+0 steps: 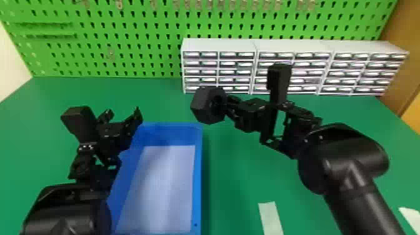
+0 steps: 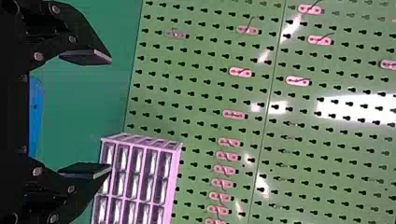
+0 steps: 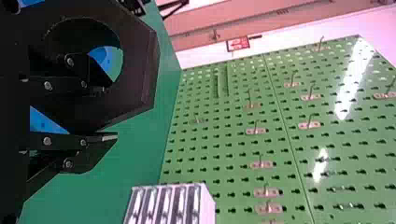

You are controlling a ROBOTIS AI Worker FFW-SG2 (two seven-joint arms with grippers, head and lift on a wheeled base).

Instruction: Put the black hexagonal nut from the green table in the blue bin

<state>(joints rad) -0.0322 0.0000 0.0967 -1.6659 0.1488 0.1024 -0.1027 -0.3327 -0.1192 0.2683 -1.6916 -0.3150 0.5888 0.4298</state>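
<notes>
Above the left side of the green table (image 1: 234, 193), your left gripper (image 1: 122, 115) hangs near the edge of the blue bin (image 1: 198, 175), its black fingers (image 2: 86, 57) parted wide with nothing between them. Behind it rises the green pegboard (image 1: 131, 47), dotted with hooks along its upper part. The bin comes next, a blue-walled box with a pale floor (image 1: 162, 184), set lengthwise toward you on the table.

Just past the bin's far right corner in the head view, your black hexagonal nut (image 1: 200, 106) is held up — out of the bin and tilted, its round hole turned toward your right gripper (image 1: 225, 101). That gripper is closed on the nut; the right wrist view shows one finger reaching at the hole and the other along the outer side.

Beyond your right arm (image 1: 347, 159) stands a low white cabinet of small drawers (image 1: 218, 47) against the pegboard. Nearer you, a pale strip (image 1: 271, 217) lies on the table — a second pale piece (image 1: 411, 217) lies farther right, past the arm.
</notes>
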